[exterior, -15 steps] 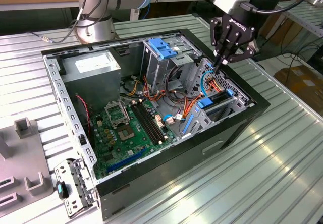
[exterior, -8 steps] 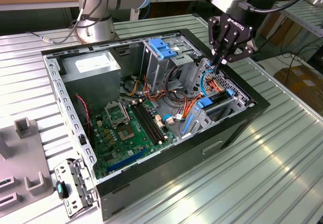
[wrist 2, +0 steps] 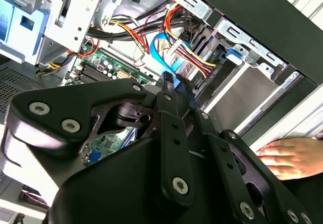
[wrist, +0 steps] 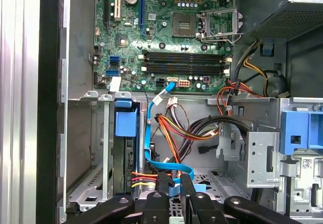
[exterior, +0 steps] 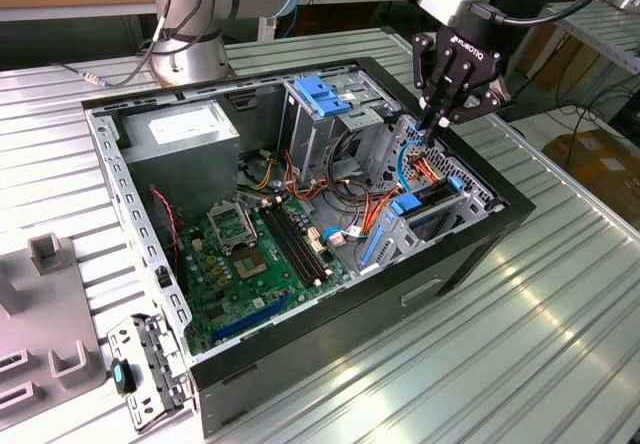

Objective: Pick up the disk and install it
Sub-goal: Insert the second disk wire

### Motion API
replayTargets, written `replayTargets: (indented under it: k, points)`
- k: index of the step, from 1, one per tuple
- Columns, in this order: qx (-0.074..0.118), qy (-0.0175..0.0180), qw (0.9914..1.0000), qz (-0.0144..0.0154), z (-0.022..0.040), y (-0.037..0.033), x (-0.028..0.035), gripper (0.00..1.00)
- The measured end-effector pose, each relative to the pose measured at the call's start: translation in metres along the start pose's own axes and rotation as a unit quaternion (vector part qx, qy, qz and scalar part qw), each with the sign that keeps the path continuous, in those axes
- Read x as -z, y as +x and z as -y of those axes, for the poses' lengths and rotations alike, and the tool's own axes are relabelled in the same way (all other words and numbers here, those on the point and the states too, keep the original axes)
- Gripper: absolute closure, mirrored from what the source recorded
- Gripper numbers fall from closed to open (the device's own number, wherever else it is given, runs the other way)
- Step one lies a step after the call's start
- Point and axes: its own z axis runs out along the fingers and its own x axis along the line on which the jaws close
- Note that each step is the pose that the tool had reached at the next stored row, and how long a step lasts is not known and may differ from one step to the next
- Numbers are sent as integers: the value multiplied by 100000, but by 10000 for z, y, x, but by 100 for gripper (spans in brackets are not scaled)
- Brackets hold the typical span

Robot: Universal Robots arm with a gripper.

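Observation:
The disk (exterior: 432, 196) sits slotted in the lower drive bay at the case's corner on the exterior view's right, its blue end tab (exterior: 408, 204) facing the motherboard. In the first wrist view the same blue tab (wrist: 126, 123) caps the dark edge of the disk (wrist: 124, 158). My gripper (exterior: 437, 122) hangs just above the bay, beside the disk, not touching it. Its fingers (wrist: 162, 182) are drawn together on the end of a flat blue data cable (wrist: 149, 133), which loops up to the motherboard. The cable's blue end also shows at the gripper (wrist 2: 169, 82) in the second wrist view.
The open case (exterior: 470, 254) lies on a slatted metal table. A tall drive cage with a blue latch (exterior: 322, 94) stands beside the bay, the grey power supply (exterior: 185, 134) behind. Orange and yellow wires (wrist: 176, 128) crowd the bay. A person's hand (wrist 2: 290, 156) rests by the case.

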Motion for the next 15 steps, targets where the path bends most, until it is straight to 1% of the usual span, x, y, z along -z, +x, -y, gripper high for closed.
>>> replayTargets:
  k: [5, 6, 7, 8, 10, 13, 14, 15]
  points:
    - [0, -2, 100000, -5, 0, 0, 0, 75]
    - [0, -2, 100000, -7, 0, 0, 0, 69]
    - [1, -2, 100000, -16, 0, -3, 0, 69]
    - [0, -8, 100000, -196, 1, -24, -2, 69]
    - [-2, -9, 99999, -325, 1, -37, -10, 69]
    - [-5, -28, 99995, -979, 2, -42, -56, 69]
    - [-2, -36, 99992, -1250, 3, -42, -79, 69]
    - [-3, -36, 99991, -1368, 3, -42, -90, 69]
